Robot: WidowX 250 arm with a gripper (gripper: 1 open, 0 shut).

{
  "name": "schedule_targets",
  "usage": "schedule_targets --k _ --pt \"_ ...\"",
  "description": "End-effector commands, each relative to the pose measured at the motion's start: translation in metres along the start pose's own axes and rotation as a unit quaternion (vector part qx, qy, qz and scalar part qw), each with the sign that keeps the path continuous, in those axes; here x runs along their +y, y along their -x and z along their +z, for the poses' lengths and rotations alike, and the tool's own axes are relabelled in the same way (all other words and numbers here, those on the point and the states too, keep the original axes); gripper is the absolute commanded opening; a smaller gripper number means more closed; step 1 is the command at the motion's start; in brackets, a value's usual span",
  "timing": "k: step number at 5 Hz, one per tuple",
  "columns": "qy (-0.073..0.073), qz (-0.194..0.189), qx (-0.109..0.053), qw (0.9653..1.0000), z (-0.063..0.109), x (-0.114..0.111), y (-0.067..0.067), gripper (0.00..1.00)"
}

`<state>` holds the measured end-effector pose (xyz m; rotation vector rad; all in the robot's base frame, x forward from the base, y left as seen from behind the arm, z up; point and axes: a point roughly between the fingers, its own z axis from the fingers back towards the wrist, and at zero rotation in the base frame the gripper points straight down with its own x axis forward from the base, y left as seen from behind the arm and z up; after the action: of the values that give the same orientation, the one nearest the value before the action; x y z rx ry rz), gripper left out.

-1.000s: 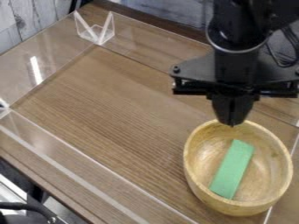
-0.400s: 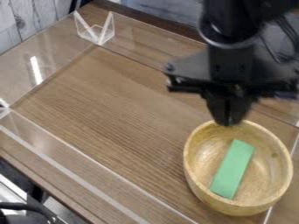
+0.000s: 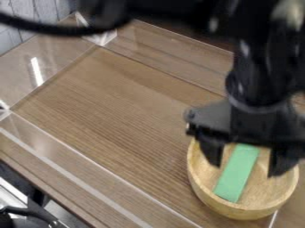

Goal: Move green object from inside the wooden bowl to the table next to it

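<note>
Brown wood-grain table (image 3: 107, 107) with clear acrylic walls (image 3: 36, 142), blurred black arm low over the wooden bowl (image 3: 205, 183), gripper (image 3: 248, 153) spread wide — fingers (image 3: 211, 147) either side, grasping nothing, green object (image 3: 237, 172) lying flat inside the bowl — untouched.

Green object (image 3: 240, 173): flat elongated block, lying inside wooden bowl (image 3: 205, 189). Bowl: round, tan, at table (image 3: 107, 107) near-right edge.
</note>
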<state>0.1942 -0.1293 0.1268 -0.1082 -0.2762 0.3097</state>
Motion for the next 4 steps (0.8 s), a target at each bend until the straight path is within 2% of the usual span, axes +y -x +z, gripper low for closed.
schedule_targets --k 1,3,4 --pt "-0.004 0.005 -0.001 1.0000 -0.008 0.004 -0.001 1.00" --pt "-0.009 -0.053 0.024 0.9983 -0.037 0.009 -0.021 1.00" --pt "-0.010 -0.072 0.033 0.9968 -0.051 0.001 -0.027 1.00"
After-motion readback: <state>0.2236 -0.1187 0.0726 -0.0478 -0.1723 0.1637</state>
